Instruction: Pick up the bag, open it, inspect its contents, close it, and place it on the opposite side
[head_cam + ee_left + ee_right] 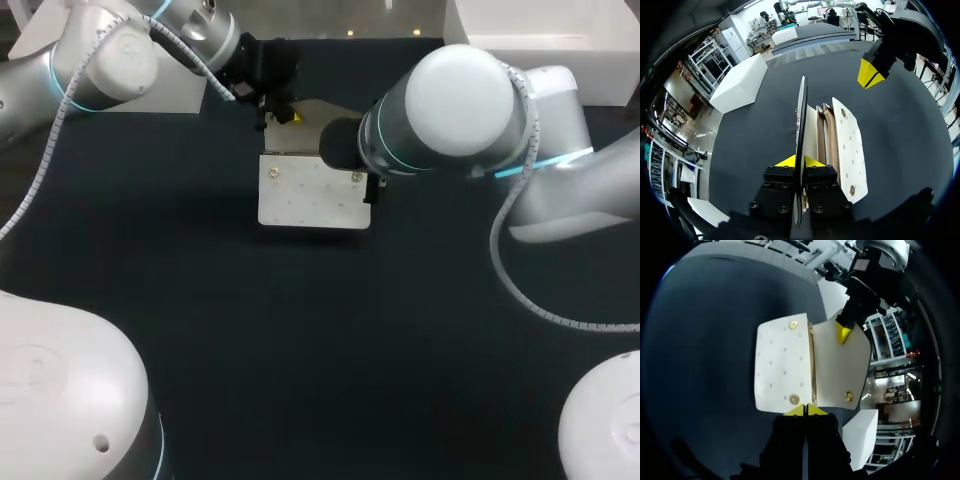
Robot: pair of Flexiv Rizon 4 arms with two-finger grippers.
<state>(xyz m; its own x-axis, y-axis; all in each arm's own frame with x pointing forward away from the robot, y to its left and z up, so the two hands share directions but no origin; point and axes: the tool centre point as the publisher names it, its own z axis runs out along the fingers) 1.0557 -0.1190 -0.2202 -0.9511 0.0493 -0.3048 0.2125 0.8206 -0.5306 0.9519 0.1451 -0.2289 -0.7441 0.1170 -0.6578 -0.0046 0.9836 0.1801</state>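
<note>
bag [312, 195] standing on table, just above head-view centre | right gripper [806, 410] at bag's right edge, tips pressed together on nothing, probably waiting | left gripper [800, 161] upper middle, pinching flap [801, 115] upright, likely baring the inside for inspection

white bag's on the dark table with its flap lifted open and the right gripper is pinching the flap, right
Not quite: the left gripper pinches the flap, as the left wrist view shows. The white bag is on the dark table with its flap lifted open.
</note>
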